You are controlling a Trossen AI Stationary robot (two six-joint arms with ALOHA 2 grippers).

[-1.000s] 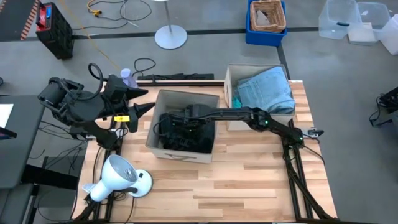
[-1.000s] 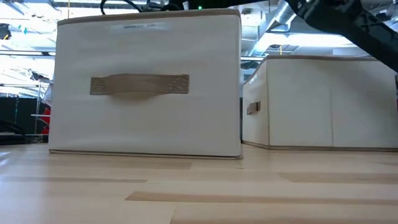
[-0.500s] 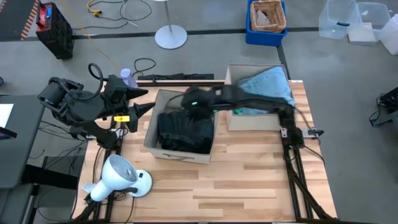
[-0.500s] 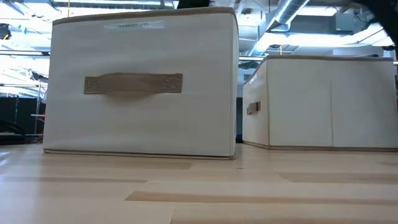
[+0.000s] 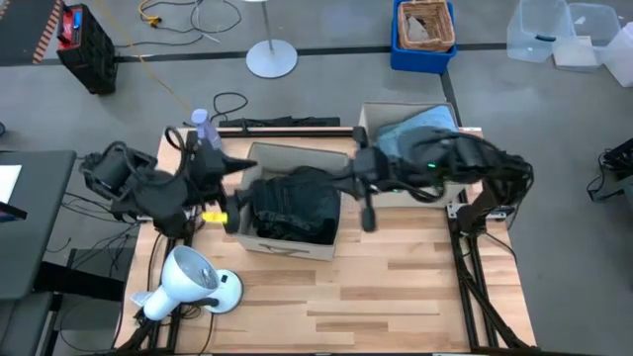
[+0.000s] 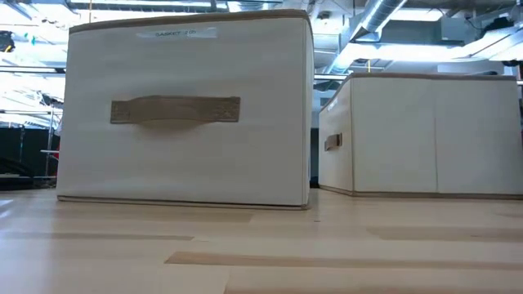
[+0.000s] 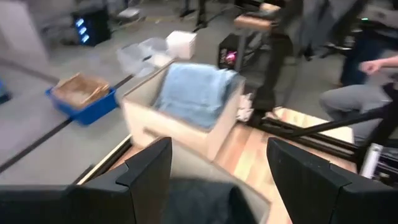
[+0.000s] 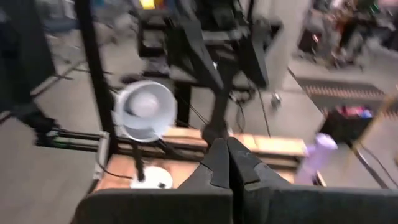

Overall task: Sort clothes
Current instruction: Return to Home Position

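Note:
A heap of dark clothes (image 5: 292,203) lies in the left beige box (image 5: 259,240); I cannot tell the black garment from the charcoal jeans. The light blue jeans (image 5: 423,138) lie in the right beige box (image 5: 368,117) and also show in the left wrist view (image 7: 193,93). The teal top is out of view. My left gripper (image 5: 229,188) is open and empty at the left box's left wall, its fingers (image 7: 149,168) wide apart. My right gripper (image 5: 364,193) is shut and empty above the gap between the boxes; its closed fingertips show in the right wrist view (image 8: 227,155).
A white desk lamp (image 5: 188,282) stands at the table's near left corner. Both boxes stand in the far half of the wooden table (image 5: 396,287), seen from the side in the low view (image 6: 184,114) (image 6: 425,135). A person sits beyond the table (image 7: 367,93).
My right gripper has come up out of the left box and drawn back toward the table's right edge, leaving the dark clothes in the box. My left gripper has moved toward the left box's left wall. The left box has shifted slightly toward the table's left.

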